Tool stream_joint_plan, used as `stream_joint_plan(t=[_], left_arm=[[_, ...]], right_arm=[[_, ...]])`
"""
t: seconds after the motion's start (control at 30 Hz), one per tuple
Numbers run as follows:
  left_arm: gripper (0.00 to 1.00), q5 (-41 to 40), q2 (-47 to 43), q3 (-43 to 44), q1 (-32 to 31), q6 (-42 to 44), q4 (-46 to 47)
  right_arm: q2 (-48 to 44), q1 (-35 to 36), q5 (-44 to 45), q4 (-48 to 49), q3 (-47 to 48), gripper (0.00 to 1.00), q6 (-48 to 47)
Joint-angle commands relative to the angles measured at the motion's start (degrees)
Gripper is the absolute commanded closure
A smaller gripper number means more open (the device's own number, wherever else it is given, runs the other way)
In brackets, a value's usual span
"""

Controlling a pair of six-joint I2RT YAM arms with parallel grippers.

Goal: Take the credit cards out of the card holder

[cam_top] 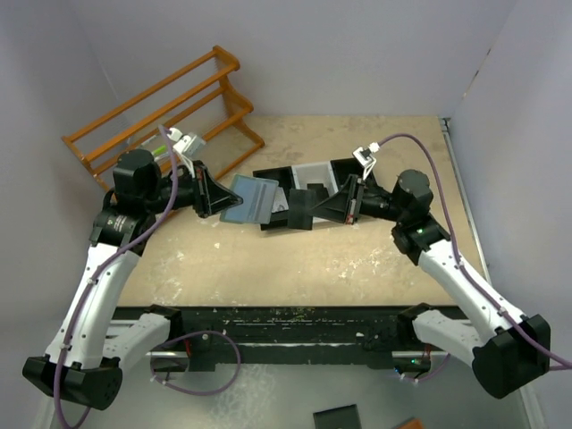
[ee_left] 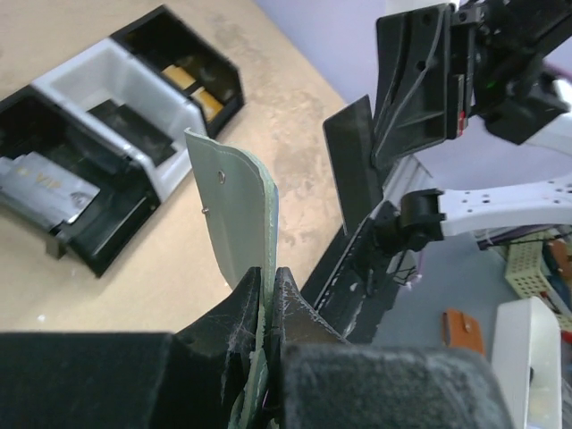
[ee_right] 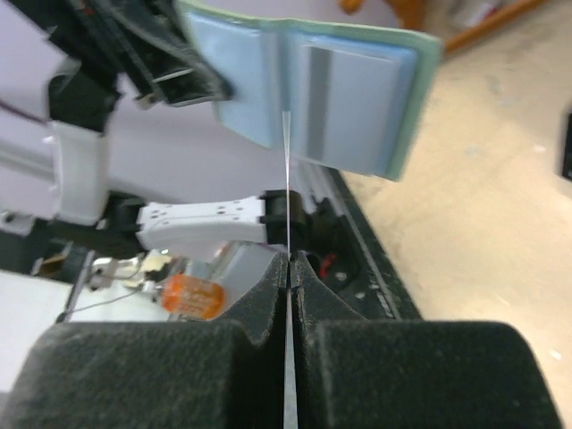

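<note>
The card holder [cam_top: 251, 201] is open, teal-green outside and light blue inside, and held up above the table. My left gripper [cam_top: 217, 197] is shut on its left edge; in the left wrist view the holder [ee_left: 234, 210] stands up from my fingertips [ee_left: 268, 299]. My right gripper [cam_top: 329, 206] is shut on a dark credit card [cam_top: 302, 207], just right of the holder and apart from it. In the right wrist view the card [ee_right: 287, 179] shows edge-on in front of the holder's slots [ee_right: 313, 98]. The card also shows in the left wrist view [ee_left: 353, 165].
The black-and-white bin tray [cam_top: 268, 174] lies behind the grippers; in the left wrist view it holds a grey card [ee_left: 45, 188], a dark card [ee_left: 121, 116] and tan pieces [ee_left: 201, 89]. A wooden rack [cam_top: 170, 103] stands at the back left. Walls close both sides.
</note>
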Motion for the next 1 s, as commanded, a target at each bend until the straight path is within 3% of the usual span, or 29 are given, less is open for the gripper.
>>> stream_joint_plan(t=[0.0, 0.17, 0.33, 0.63, 0.97], left_arm=[[1.0, -7.07, -0.1, 4.05, 0.09, 10.74, -5.89], [1.0, -8.21, 0.0, 5.64, 0.1, 14.0, -9.11], [1.0, -4.25, -0.72, 6.65, 0.08, 14.15, -10.63], [1.0, 12.24, -3.8, 7.42, 0.01, 11.39, -9.44], [1.0, 22.77, -6.85, 5.64, 0.01, 1.09, 1.35]], right_arm=[[1.13, -4.46, 0.23, -20.13, 6.36, 1.0, -13.46], [9.01, -7.01, 14.93, -40.53, 17.18, 1.0, -28.82], [22.22, -7.18, 28.09, -50.34, 27.84, 1.0, -36.88], [41.0, -7.18, 33.08, -55.58, 39.25, 1.0, -42.64], [48.88, -7.01, 32.51, -51.82, 41.71, 1.0, -41.73]])
